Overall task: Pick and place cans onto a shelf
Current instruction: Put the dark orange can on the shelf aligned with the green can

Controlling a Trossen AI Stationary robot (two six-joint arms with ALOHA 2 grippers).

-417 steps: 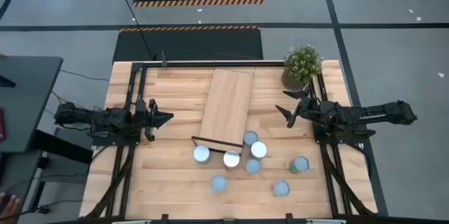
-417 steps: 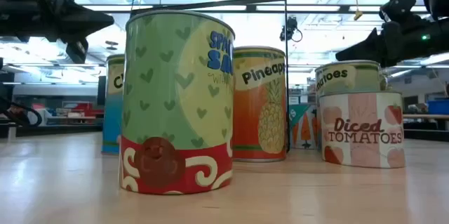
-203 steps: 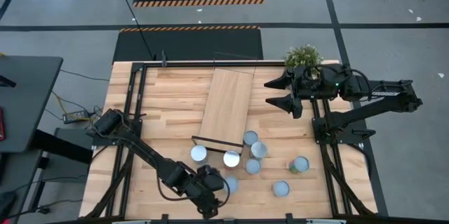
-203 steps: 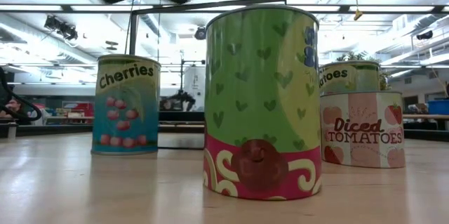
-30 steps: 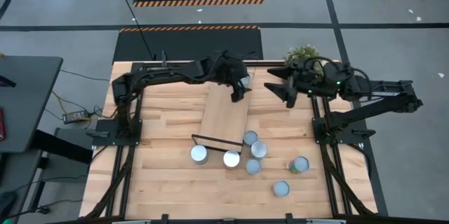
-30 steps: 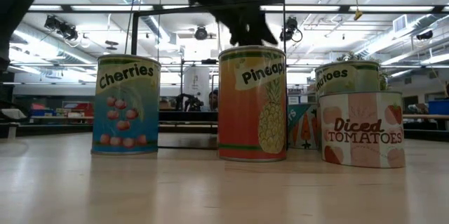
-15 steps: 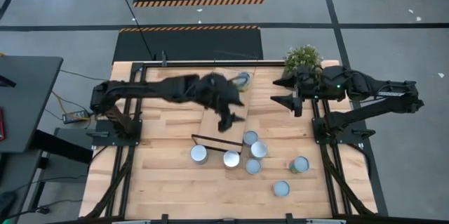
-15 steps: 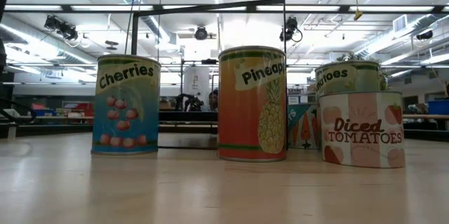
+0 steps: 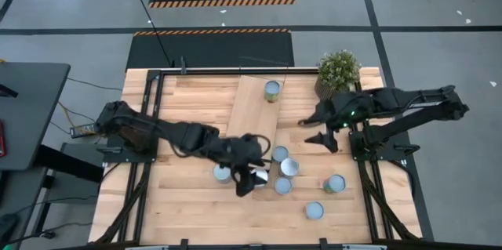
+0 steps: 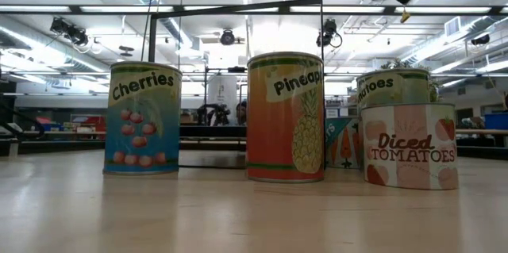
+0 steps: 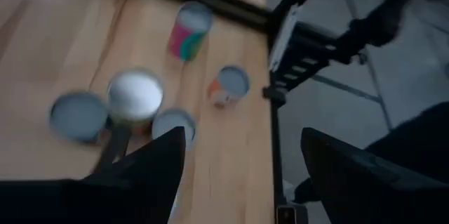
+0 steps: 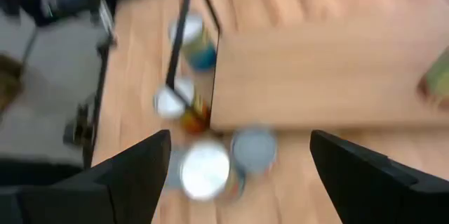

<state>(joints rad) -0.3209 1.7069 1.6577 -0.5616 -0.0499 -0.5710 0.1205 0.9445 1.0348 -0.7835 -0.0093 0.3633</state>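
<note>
One green-sided can (image 9: pixel 271 91) stands upright on the far end of the light-wood shelf (image 9: pixel 252 121). Several more cans (image 9: pixel 289 167) stand on the table by the shelf's black-framed near end (image 9: pixel 239 156); the low view shows a cherries can (image 10: pixel 143 118) and a pineapple can (image 10: pixel 286 116). My left gripper (image 9: pixel 249 181) hovers open above that group, with nothing between its fingers (image 11: pixel 151 171). My right gripper (image 9: pixel 307 130) hangs open to the right of the shelf and is empty in its wrist view (image 12: pixel 238 175).
A potted green plant (image 9: pixel 339 70) stands at the far right corner, just behind my right arm. Black frame rails (image 9: pixel 149 109) run along both table sides. Two cans (image 9: pixel 335 183) (image 9: pixel 314 211) stand apart at the near right. Bare planks lie at the near left.
My left gripper has drawn away from the can at the shelf's far end and swung toward the table's near edge, ending over the group of cans; that can stays upright on the shelf. My right gripper has moved toward the near edge, alongside the shelf.
</note>
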